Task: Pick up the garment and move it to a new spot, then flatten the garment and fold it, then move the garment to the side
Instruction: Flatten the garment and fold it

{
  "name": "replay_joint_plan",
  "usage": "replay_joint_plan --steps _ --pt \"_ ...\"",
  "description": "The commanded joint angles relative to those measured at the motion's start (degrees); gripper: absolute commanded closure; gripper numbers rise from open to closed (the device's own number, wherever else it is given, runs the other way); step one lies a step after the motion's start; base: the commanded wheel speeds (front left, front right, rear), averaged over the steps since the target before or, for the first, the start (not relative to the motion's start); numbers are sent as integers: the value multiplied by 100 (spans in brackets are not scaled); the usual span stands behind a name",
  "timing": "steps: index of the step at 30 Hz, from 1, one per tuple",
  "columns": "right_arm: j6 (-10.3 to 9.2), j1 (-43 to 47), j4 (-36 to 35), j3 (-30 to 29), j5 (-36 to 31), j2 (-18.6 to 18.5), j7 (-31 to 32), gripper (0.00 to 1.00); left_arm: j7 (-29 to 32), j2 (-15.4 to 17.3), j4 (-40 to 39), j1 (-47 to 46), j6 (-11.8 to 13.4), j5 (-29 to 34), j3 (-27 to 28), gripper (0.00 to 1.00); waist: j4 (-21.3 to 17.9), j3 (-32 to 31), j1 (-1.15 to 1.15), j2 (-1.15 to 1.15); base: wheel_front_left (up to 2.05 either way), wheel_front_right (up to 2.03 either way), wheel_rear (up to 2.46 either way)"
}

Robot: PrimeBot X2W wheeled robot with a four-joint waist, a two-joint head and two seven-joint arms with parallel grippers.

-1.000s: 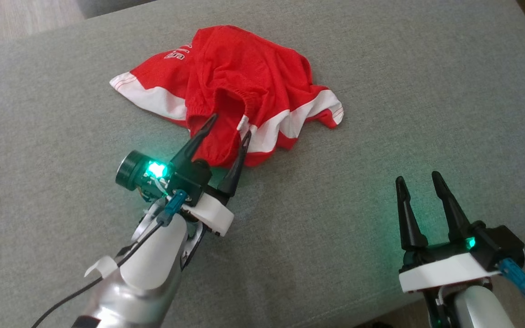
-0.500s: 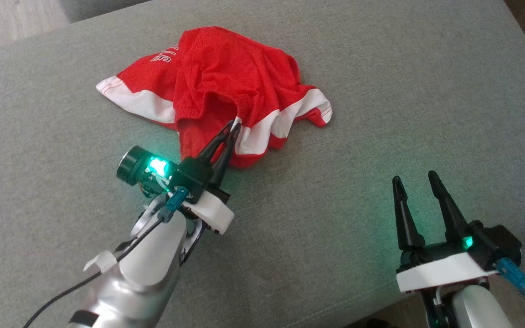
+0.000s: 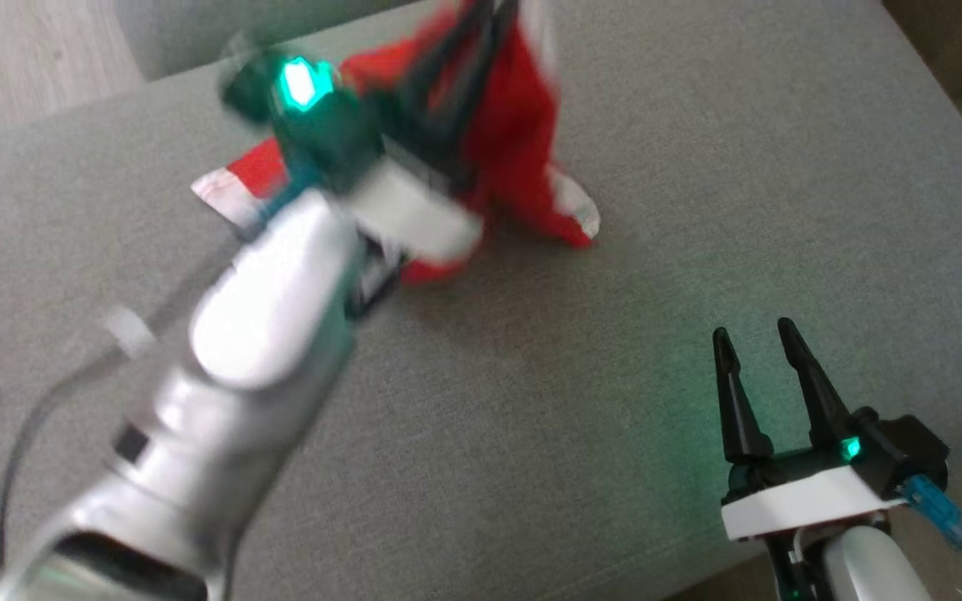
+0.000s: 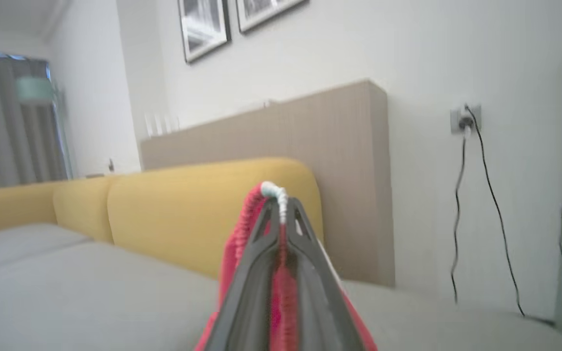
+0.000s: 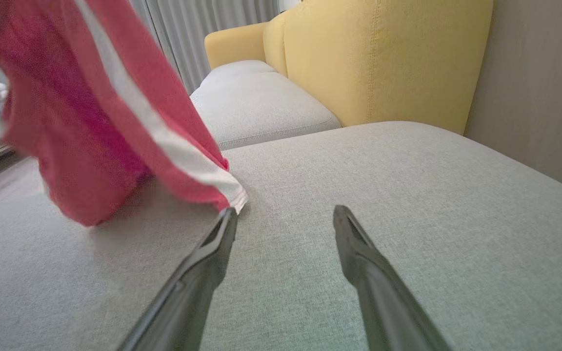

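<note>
Grey cushion (image 3: 615,376) is catching the garment's (image 3: 523,142) lower corners. Left gripper (image 4: 280,204) is pinching it, hanging upright; right gripper (image 3: 755,342) is gaping, empty.

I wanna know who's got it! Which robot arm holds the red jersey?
The left arm: its jaws are shut on the red mesh jersey. On the right arm, the jaws stand open and empty over the grey cushion.

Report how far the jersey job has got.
Done: the left tool is shut on the garment at its trimmed edge. In hand: the lift, with most of the cloth raised and the lower corners touching the grey cushion. Left: setting it down at a new spot, flattening, folding and moving it aside. The right tool is open and empty.
</note>
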Motion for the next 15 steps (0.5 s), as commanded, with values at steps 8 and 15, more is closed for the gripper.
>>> replay_joint_plan --steps 8,15 --pt "-5 103 -226 240 19 -42 -21 0 815 1026 -1981 416 36 -1511 1186 100 271 -288 0 0 0 0 0" --pt "-5 59 -101 318 173 -42 -21 0 733 1666 -2483 2475 154 -2009 1484 100 1007 -147 0 0 0 0 0"
